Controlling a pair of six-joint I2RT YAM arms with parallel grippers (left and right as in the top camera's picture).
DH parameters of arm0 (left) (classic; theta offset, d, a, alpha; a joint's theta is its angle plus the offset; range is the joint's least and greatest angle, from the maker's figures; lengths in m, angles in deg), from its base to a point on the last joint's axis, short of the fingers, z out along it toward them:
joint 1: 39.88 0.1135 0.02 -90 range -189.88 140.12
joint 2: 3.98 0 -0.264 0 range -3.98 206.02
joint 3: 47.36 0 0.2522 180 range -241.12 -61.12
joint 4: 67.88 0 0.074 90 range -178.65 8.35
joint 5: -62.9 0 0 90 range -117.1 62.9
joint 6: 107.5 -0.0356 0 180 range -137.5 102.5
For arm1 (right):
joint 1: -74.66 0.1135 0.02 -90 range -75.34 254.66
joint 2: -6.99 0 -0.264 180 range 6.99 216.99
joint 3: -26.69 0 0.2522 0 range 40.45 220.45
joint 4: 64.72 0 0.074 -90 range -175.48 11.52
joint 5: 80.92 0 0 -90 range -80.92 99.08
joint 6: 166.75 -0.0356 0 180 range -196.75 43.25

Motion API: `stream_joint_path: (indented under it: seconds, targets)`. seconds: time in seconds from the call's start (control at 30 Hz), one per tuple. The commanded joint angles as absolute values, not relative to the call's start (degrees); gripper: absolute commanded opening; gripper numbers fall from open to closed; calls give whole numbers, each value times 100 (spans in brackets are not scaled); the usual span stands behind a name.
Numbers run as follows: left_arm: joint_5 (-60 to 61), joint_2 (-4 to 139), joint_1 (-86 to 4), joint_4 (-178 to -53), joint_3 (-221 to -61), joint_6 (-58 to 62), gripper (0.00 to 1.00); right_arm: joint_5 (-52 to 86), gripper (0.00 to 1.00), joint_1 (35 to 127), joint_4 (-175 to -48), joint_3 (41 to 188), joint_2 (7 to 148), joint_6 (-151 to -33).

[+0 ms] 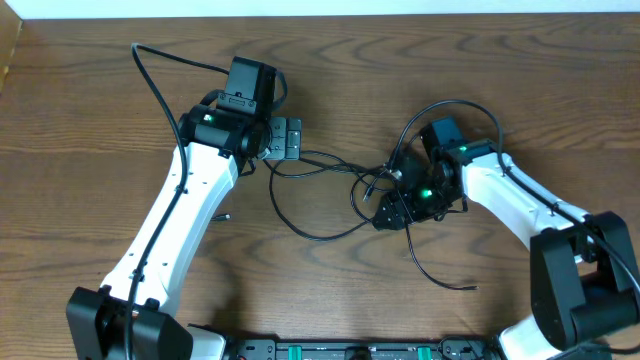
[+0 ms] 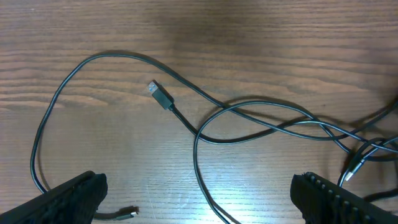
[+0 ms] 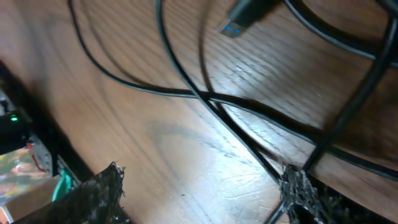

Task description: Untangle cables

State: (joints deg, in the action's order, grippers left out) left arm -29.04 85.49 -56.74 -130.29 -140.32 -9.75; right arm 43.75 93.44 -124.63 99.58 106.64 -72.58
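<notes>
Left jaws wide over tangled cables (image 2: 222, 109)

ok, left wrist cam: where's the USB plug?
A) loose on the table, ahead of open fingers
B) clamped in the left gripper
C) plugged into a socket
A: the USB plug lies free on the table, beyond the left gripper, whose fingers stand wide apart, empty.
</notes>
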Motion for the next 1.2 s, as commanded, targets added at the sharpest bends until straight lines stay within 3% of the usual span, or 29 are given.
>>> stream_joint_path:
  seconds: [0.0,0.27,0.8,0.97,1.17]
  targets:
    - [-3015,8588,-5643,-13042,-14008,-925,99,4187,80,9373,-12391,9950,10319,-7556]
    - [-3015,8588,-5643,-13046,-14008,-927,100,1768,84,9373,-12383,9947,10129,-8948]
    - [-3015,8588,-5643,-13044,-14008,-925,100,1525,84,9386,-12107,9799,10218,-8998]
    - [-3015,8588,-5643,-13044,-14008,-925,100,1772,78,9384,-11760,9537,10236,-8998]
    - [-3015,8588,-5643,-13009,-14008,-925,100,3020,59,9386,-11246,9248,10236,-8998]
